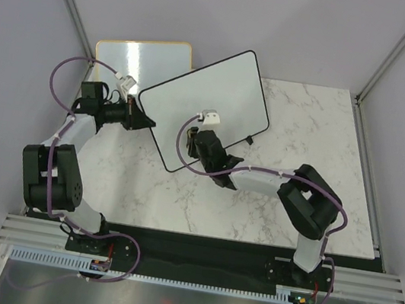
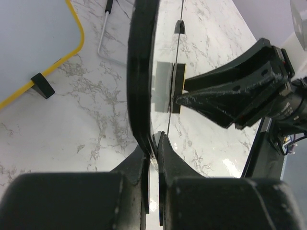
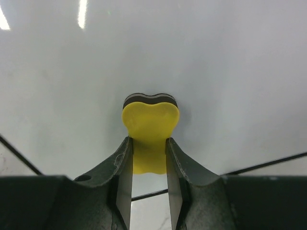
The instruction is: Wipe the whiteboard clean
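Note:
The whiteboard, white with a thin black frame, lies slanted across the middle of the table, and no marks show on it. My left gripper is shut on its left edge; in the left wrist view the jaws pinch the black frame, seen edge-on. My right gripper is over the board's lower middle. It is shut on a yellow eraser, whose dark felt side presses against the white surface. The right gripper also shows from the side in the left wrist view.
A smaller yellow-framed board lies at the back left, partly under the whiteboard's corner, and shows again in the left wrist view. A thin light rod with a black end lies on the marble table. Grey walls enclose the table.

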